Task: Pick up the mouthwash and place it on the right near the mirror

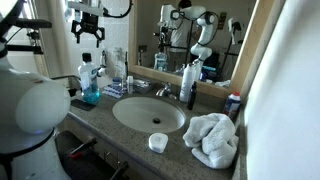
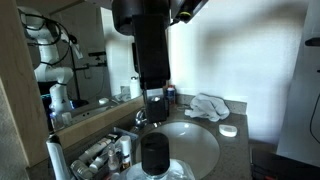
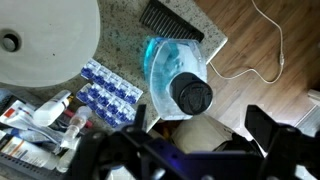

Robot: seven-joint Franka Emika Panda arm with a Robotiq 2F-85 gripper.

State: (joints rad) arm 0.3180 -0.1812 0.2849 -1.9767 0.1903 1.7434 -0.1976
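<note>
The mouthwash [image 1: 89, 84] is a clear bottle of blue liquid at the counter's end, beside the sink [image 1: 148, 113]. It also shows in the wrist view [image 3: 178, 70], straight from above, where its cap looks dark, and low in an exterior view [image 2: 155, 160]. My gripper [image 1: 88, 33] hangs open and empty well above it. In the wrist view my gripper [image 3: 198, 122] has a finger on each side, at the bottom edge. The tan-framed mirror [image 1: 150, 30] runs along the wall behind the counter and shows in both exterior views [image 2: 60, 70].
A slim dark bottle [image 1: 192, 95] stands behind the sink by the faucet [image 1: 163, 91]. A red-and-blue can [image 1: 233, 103], a white towel [image 1: 212, 138] and a small white case [image 1: 158, 142] lie at the far end. Blue packets [image 3: 105, 92], a black comb [image 3: 170, 18] and toiletries [image 3: 40, 115] surround the mouthwash.
</note>
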